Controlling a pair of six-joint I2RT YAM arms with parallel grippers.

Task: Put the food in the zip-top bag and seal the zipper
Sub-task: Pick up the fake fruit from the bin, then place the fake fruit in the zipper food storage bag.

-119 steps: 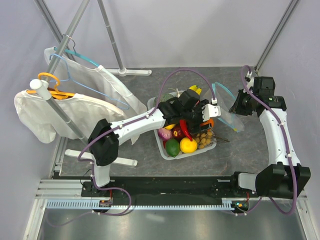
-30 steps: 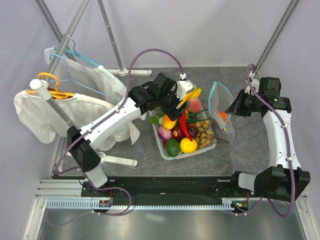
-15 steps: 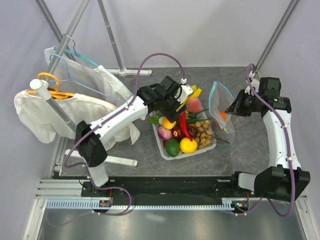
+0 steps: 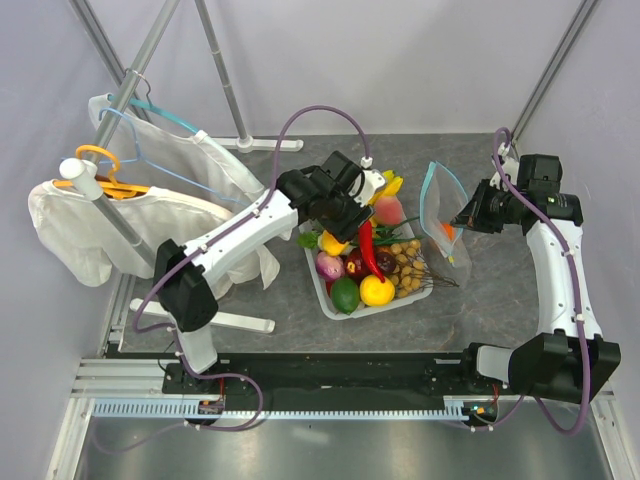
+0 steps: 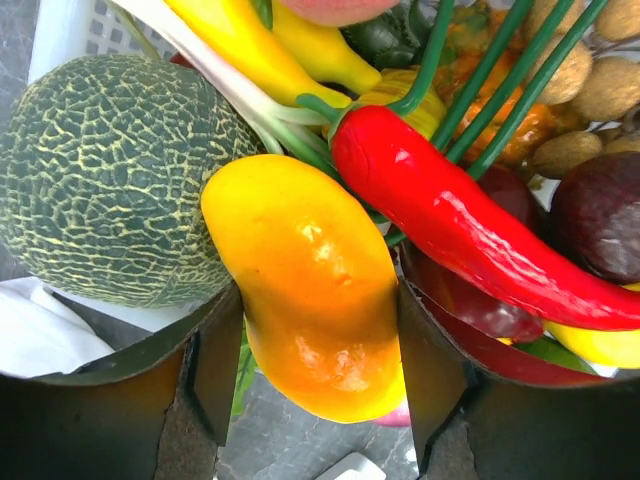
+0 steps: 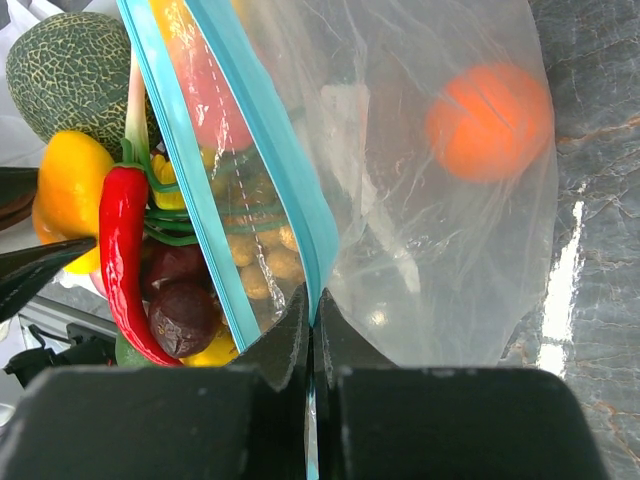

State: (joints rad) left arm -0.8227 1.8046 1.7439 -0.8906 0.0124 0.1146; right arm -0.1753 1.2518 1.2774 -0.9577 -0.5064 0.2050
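Observation:
My left gripper (image 4: 338, 232) is down in the white tray (image 4: 388, 308) and shut on the yellow-orange piece (image 5: 310, 290), which also shows in the top view (image 4: 335, 243). That piece lies against a green netted melon (image 5: 110, 180) and a red chili (image 5: 450, 230). My right gripper (image 4: 468, 215) is shut on the teal zipper (image 6: 290, 170) of the clear zip-top bag (image 4: 445, 210). It holds the bag up, right of the tray, with the mouth open toward the tray. A round orange (image 6: 490, 120) lies inside the bag.
The tray also holds a lime (image 4: 345, 295), a yellow fruit (image 4: 377, 290), a purple piece (image 4: 329, 266) and brown nuts (image 4: 408, 270). A clothes rack with white garments (image 4: 130, 215) and a light-blue hanger (image 4: 165, 120) stands at the left, its poles (image 4: 225, 75) behind.
Four seconds ago my left gripper was by the bag; it swung back over the tray and lowered around the yellow-orange piece. The orange now lies in the bag. The right arm barely moved.

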